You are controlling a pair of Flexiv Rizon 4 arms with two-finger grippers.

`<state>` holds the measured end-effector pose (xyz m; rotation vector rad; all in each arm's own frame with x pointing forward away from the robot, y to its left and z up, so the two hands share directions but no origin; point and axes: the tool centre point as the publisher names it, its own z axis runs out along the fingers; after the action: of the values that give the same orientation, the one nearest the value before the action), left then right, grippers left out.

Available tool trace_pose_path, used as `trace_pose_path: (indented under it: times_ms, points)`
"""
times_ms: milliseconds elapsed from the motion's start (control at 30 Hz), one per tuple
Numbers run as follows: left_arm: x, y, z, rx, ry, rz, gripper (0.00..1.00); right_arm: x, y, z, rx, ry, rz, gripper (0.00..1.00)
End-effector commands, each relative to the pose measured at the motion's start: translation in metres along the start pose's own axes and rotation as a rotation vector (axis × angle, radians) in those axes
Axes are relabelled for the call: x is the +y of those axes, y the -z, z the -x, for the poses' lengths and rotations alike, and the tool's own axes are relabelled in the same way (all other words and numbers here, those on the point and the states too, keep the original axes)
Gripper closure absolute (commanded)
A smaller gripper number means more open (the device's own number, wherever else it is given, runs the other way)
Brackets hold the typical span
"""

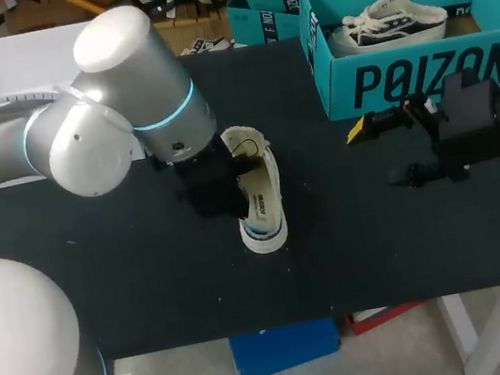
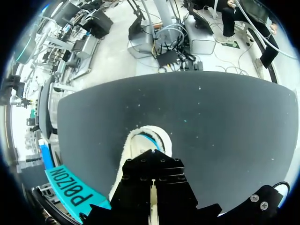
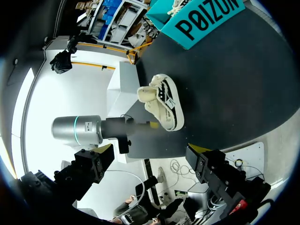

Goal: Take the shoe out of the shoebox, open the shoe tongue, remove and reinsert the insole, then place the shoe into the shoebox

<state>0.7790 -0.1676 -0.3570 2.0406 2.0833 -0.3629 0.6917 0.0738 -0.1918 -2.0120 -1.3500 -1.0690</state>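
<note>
A cream low-top shoe (image 1: 262,200) with a white sole lies on the black table (image 1: 382,243), heel toward the front edge. My left gripper (image 1: 217,188) is down on the shoe's left side at its opening. In the left wrist view the fingers (image 2: 152,199) are shut with a thin cream strip of the shoe (image 2: 145,138) between them; which part I cannot tell. The teal shoebox (image 1: 422,74) stands at the back right. My right gripper (image 1: 380,153) hovers open in front of the box, holding nothing, and looks across at the shoe (image 3: 164,105).
A second shoe (image 1: 386,23) with dark stripes lies inside the shoebox. Another teal box (image 1: 265,9) stands behind it. A white box stands at the back left. Bare table stretches between the shoe and my right gripper.
</note>
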Motion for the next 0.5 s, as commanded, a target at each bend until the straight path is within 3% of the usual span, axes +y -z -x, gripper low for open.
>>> trace_pose_path:
  times_ms: [33,500]
  points:
    - [0.005,-0.011,0.004,0.014,0.005,-0.006,1.0,0.0,0.0,0.0,-0.001,0.0,0.001,0.0]
    - [0.011,-0.036,0.001,0.046,0.023,-0.028,1.0,0.0,0.0,0.0,-0.001,0.0,0.001,0.0]
